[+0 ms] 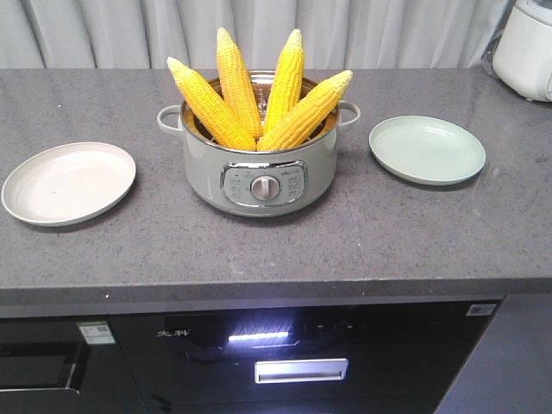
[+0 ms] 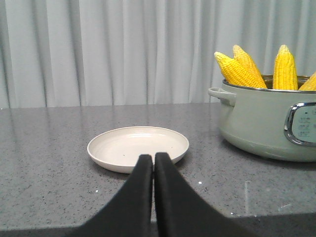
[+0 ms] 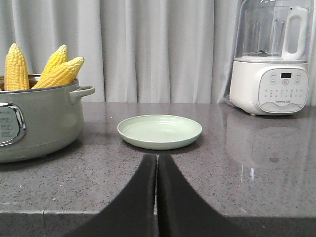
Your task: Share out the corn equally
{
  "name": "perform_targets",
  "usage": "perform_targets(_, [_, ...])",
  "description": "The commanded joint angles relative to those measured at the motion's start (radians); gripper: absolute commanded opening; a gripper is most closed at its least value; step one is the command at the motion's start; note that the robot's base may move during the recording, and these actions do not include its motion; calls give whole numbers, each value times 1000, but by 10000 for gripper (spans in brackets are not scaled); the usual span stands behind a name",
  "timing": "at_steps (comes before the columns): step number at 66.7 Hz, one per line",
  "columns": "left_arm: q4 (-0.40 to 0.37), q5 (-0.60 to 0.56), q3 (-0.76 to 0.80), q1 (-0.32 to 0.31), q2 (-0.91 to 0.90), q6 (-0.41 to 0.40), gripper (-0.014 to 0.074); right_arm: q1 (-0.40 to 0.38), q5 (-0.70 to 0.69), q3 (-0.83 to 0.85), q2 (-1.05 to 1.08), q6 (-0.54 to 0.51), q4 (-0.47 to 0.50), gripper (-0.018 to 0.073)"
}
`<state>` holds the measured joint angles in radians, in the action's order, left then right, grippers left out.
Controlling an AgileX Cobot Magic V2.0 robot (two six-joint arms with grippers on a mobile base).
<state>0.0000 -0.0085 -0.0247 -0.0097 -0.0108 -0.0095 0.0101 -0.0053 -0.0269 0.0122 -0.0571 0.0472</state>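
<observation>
Several yellow corn cobs (image 1: 259, 90) stand tips-up in a pale green electric pot (image 1: 259, 168) at the counter's middle; they also show in the left wrist view as corn (image 2: 242, 66) and in the right wrist view as corn (image 3: 59, 71). A beige plate (image 1: 69, 183) lies left of the pot, a green plate (image 1: 427, 149) right of it. My left gripper (image 2: 153, 157) is shut and empty, low near the counter's front edge before the beige plate (image 2: 138, 145). My right gripper (image 3: 157, 158) is shut and empty before the green plate (image 3: 159, 131). Neither gripper shows in the front view.
A white blender appliance (image 3: 270, 59) stands at the back right of the grey counter (image 1: 276, 250). Grey curtains hang behind. Below the counter's front edge are dark cabinet fronts with a lit panel (image 1: 259, 335).
</observation>
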Motion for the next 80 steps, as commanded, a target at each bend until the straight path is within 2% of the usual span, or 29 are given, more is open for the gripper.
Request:
perform_targets(1, [-10,-73,17,3,-17,-3,-6,-4,-73,-9,9,-7,-10,-5])
perform_targets(80, [-10,-73,17,3,-17,-3,-6,-4,-73,-9,9,-7,-10,-5])
